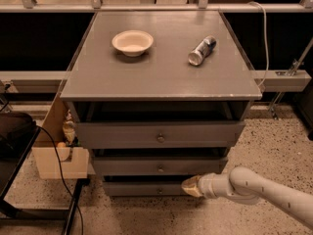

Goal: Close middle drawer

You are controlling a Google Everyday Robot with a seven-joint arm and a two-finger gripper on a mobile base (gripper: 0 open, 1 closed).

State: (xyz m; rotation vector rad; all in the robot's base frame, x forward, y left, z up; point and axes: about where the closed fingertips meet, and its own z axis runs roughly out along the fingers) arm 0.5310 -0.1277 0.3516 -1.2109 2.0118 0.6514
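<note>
The grey cabinet (pixel 161 77) has three drawers. The middle drawer (pixel 127 166) has a small round knob (pixel 160 169) at the centre of its front. It stands out slightly past the lowest front, with a dark gap above it. My gripper (pixel 190 185), a tan tip on a white arm (pixel 259 190), reaches in from the lower right. It sits just below the right part of the middle drawer's front, in front of the lowest drawer (pixel 137 189). The uppermost drawer (pixel 117 133) is pulled out furthest.
A cream bowl (pixel 132 42) and a metal can (pixel 202 50) lying on its side rest on the cabinet top. A cardboard box (pixel 56 153) and a black cable (pixel 58 165) are on the left. The floor (pixel 274 146) is speckled, and a rail (pixel 281 80) runs behind.
</note>
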